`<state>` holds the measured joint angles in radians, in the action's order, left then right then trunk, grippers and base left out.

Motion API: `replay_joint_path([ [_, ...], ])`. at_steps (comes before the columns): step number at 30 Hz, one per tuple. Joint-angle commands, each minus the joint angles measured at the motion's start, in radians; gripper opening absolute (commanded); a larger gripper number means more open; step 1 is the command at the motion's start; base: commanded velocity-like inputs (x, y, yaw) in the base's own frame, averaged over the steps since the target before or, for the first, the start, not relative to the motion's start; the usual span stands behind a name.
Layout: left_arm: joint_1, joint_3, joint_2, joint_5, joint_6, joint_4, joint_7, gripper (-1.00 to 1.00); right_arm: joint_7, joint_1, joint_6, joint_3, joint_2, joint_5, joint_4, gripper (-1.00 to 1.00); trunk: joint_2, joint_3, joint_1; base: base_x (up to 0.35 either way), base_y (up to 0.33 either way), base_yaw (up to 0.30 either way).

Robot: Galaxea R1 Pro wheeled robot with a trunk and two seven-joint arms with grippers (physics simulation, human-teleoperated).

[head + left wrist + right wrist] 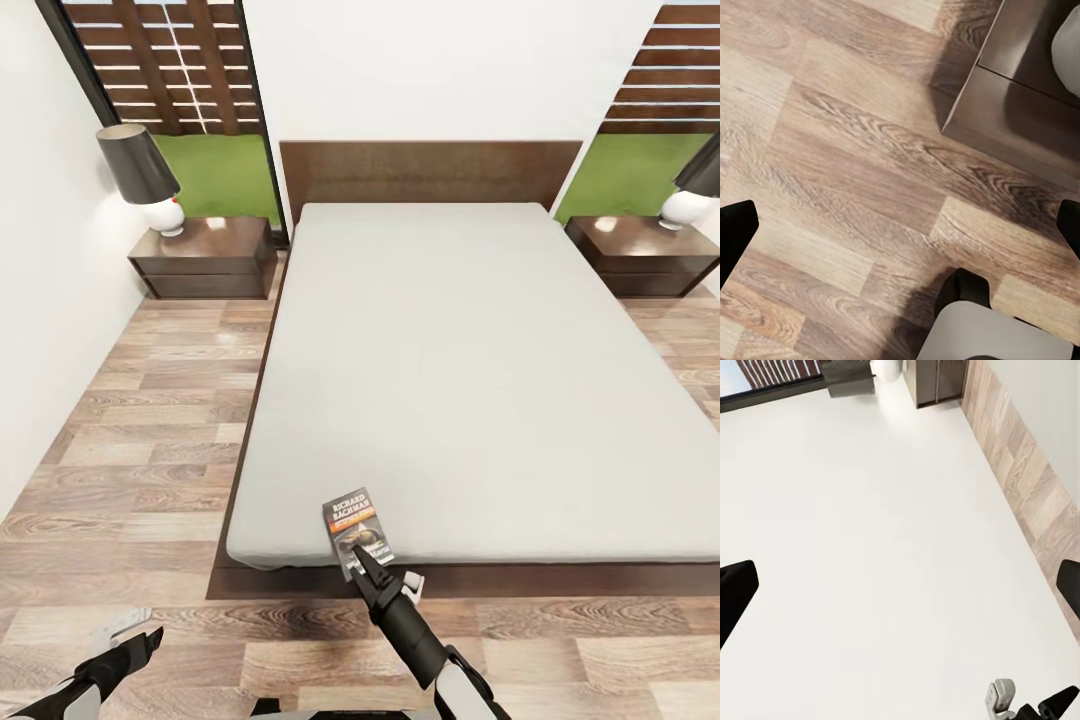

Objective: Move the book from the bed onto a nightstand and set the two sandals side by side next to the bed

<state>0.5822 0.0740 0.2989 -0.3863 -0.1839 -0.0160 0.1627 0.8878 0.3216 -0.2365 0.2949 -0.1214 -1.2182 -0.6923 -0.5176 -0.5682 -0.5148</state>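
My right fingers (360, 556) spread wide over the book (356, 528) at the bed's (480, 380) foot edge; left fingers (135, 640) wide above floor (150, 440).

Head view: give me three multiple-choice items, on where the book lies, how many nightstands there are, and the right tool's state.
1. The book lies: A on the mattress's near edge; B on a nightstand; C on the floor.
2. Nightstands: A one; B two; C three.
3. The right tool is: A open; B shut on the book; C shut on a lamp.
Answers: A, the book rests on the bed at its foot; B, one nightstand and a second nightstand flank the headboard; A, the right tool has its fingers wide apart.
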Motion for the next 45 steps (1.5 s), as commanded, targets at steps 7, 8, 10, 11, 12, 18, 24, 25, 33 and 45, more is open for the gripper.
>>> replay_joint_path([
  [7, 0.001, 0.007, 0.000, -0.002, 0.000, 0.002, 0.005, 1.00, 0.002, 0.001, -0.009, 0.001, 0.002, -0.011, 0.003, 1.00, -0.050, -0.023, -0.027, 0.000, 0.000, 0.000],
  [8, 0.001, 0.007, 0.000, -0.002, 0.000, 0.002, 0.005, 1.00, 0.002, 0.001, -0.009, 0.001, 0.003, -0.011, 0.003, 1.00, -0.057, -0.026, -0.031, 0.000, 0.000, 0.000],
  [10, 0.001, 0.007, -0.001, -0.002, 0.000, 0.002, 0.004, 1.00, 0.002, 0.001, -0.009, 0.001, 0.004, -0.011, 0.003, 1.00, -0.071, -0.032, -0.039, 0.000, 0.000, 0.000],
  [11, 0.001, 0.007, -0.001, -0.002, 0.000, 0.002, 0.003, 1.00, 0.002, 0.001, -0.009, 0.000, 0.005, -0.011, 0.003, 1.00, -0.078, -0.036, -0.043, 0.000, 0.000, 0.000],
  [12, 0.000, 0.007, -0.004, -0.002, 0.000, 0.002, 0.003, 1.00, 0.002, 0.001, -0.009, 0.000, 0.006, -0.011, 0.003, 1.00, -0.085, -0.039, -0.046, 0.000, 0.000, 0.000],
  [18, -0.001, 0.008, -0.013, -0.002, 0.000, 0.002, 0.002, 1.00, 0.002, 0.001, -0.009, 0.000, 0.006, -0.011, 0.004, 1.00, -0.127, -0.057, -0.069, 0.000, 0.000, 0.000],
  [24, -0.001, 0.007, -0.015, -0.002, 0.000, 0.002, 0.002, 1.00, 0.002, 0.001, -0.009, 0.000, 0.006, -0.011, 0.004, 1.00, -0.169, -0.076, -0.092, 0.000, 0.000, 0.000],
  [25, -0.001, 0.008, -0.015, -0.002, 0.000, 0.002, 0.001, 1.00, 0.002, 0.001, -0.010, 0.000, 0.006, -0.011, 0.004, 1.00, -0.176, -0.079, -0.096, 0.000, 0.000, 0.000],
  [33, -0.002, 0.008, -0.015, -0.002, 0.000, 0.002, 0.001, 1.00, 0.002, 0.001, -0.010, 0.000, 0.006, -0.011, 0.004, 1.00, -0.232, -0.104, -0.127, 0.000, 0.000, 0.000],
  [45, -0.002, 0.007, -0.015, -0.002, 0.000, 0.002, 0.001, 1.00, 0.000, 0.001, -0.009, 0.000, 0.005, -0.011, 0.004, 1.00, -0.316, -0.142, -0.173, 0.000, 0.000, 0.000],
])
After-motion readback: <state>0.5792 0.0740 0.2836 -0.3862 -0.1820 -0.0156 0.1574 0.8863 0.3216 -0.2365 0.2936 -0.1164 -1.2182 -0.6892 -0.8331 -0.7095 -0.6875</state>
